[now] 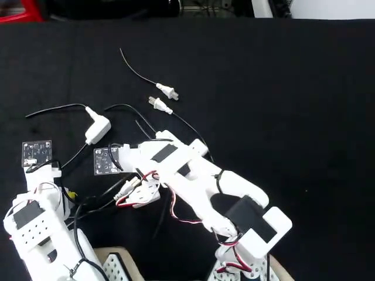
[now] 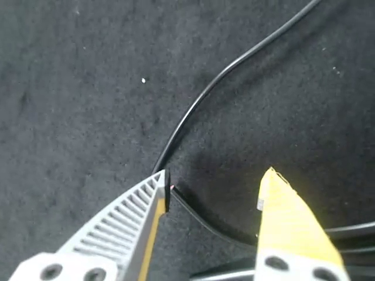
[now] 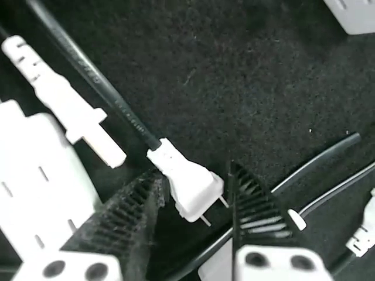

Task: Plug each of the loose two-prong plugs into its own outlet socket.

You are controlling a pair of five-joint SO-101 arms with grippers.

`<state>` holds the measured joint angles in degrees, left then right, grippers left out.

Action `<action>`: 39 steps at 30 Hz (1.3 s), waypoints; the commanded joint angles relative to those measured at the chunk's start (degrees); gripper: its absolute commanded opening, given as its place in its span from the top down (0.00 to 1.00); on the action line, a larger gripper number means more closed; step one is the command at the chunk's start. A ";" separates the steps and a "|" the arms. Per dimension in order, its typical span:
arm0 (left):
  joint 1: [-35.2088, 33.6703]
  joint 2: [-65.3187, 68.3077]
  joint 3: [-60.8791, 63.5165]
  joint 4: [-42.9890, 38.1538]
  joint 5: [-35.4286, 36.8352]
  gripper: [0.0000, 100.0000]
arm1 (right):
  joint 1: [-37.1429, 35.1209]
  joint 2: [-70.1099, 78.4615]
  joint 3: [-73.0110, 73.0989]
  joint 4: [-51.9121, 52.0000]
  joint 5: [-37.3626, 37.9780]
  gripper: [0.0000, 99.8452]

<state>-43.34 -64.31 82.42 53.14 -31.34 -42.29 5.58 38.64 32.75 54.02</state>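
Right end effector (image 3: 195, 170) sits astride a white two-prong plug (image 3: 190, 188), low and centre in the right wrist view. Whether it is truly clamping the plug I cannot tell. Left end effector (image 2: 215, 174) is spread open over a thin black cable (image 2: 199, 102) and grips nothing.

In the high view, two more loose plugs (image 1: 167, 92) (image 1: 159, 105) lie upper centre on the desk (image 1: 293, 117). An angled plug (image 1: 96, 130) lies left of centre.

I see three risks:
- The plug body is smooth moulded plastic and tapers towards its cord. Held off-centre, it could twist or squirt out.
- Its bare metal prongs are slim. If they meet the slots askew they could bend or skate off.
- A white slotted block (image 3: 35, 181), which I take for an outlet, looks light. It could slide on the desk when pushed.

The cords are glossy, springy and looped across one another, so pulling one may drag a neighbour. The desk covering is black, matte and felt-like. The left end effector has one ribbed grey side and one wrapped in yellow tape.
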 commanded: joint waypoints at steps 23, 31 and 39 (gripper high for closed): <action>2.68 -0.53 0.57 -0.88 0.26 0.75 | 4.40 -19.82 1.45 9.14 -1.14 0.99; 2.68 -0.53 0.57 -0.88 0.53 0.75 | 6.51 -29.76 1.36 13.10 -10.64 0.99; 2.68 -0.53 0.57 -0.88 0.53 0.75 | 13.27 -31.08 -10.51 30.59 -16.09 0.99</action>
<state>-41.14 -64.31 83.30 53.14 -31.34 -32.70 -23.96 35.30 56.40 39.25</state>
